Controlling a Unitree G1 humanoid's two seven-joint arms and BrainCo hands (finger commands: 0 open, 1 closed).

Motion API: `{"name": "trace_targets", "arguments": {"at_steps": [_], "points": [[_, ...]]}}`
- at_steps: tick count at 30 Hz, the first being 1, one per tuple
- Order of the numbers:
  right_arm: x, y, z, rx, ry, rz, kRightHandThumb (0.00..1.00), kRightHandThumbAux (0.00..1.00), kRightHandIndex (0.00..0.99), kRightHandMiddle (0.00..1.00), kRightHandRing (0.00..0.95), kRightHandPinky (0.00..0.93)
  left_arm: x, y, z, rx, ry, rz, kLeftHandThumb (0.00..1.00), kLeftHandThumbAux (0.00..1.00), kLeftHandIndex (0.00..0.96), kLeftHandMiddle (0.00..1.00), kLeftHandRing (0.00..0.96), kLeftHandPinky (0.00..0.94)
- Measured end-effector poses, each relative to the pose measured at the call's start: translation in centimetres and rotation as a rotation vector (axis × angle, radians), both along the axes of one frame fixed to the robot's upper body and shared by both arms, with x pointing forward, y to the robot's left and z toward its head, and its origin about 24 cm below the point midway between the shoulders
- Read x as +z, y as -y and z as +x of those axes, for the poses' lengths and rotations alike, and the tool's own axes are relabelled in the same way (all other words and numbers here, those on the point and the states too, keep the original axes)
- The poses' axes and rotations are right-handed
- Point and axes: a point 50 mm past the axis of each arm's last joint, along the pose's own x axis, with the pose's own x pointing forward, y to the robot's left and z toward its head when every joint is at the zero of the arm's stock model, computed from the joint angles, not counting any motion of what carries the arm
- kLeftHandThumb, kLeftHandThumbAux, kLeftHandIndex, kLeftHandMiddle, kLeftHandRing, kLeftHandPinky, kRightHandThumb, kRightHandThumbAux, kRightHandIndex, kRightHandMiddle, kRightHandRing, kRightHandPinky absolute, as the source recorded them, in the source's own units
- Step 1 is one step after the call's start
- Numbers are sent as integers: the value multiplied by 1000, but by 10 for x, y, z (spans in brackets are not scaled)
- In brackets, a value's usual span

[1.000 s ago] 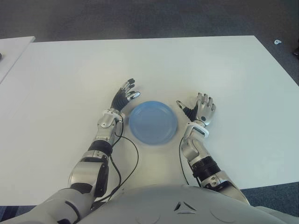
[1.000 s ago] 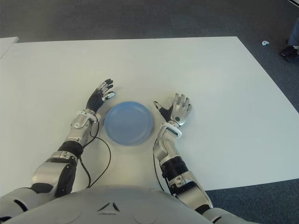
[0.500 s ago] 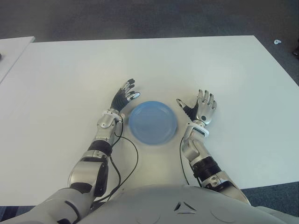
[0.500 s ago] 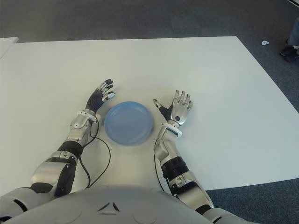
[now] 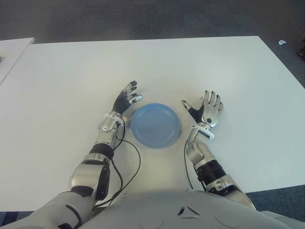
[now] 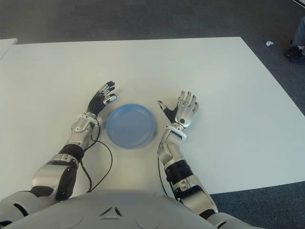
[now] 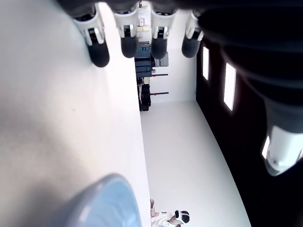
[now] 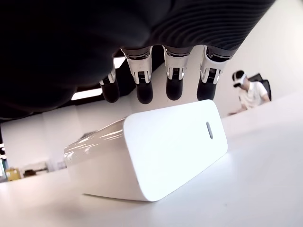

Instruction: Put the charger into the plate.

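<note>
The white charger (image 8: 151,156) lies on the white table (image 5: 214,67), seen clearly only in the right wrist view, close to my right hand's fingers (image 8: 173,90). In the eye views it shows faintly between my right hand's thumb and index finger. That hand is open with fingers spread, just right of the blue plate (image 5: 156,125), and it holds nothing. The plate has nothing in it. My left hand (image 5: 127,98) shows open at the plate's left rim, fingers straight.
The table stretches wide on all sides of the plate. A second white table's corner (image 5: 12,52) shows at the far left. A small white object (image 5: 282,42) lies on the dark floor beyond the far right corner. A seated person (image 8: 248,92) is far off.
My right hand has barely moved, staying open. The left hand and plate have not moved.
</note>
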Motion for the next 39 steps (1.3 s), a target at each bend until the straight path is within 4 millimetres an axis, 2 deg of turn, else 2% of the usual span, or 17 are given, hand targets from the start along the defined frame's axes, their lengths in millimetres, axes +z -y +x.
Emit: {"name": "trace_targets", "arguments": {"at_steps": [39], "points": [[-4,9,-2,-95,-124,23,201,196,0,0,0,0,0,-2,-1,-1,2,-11,34,601,0,0,0,22]]}}
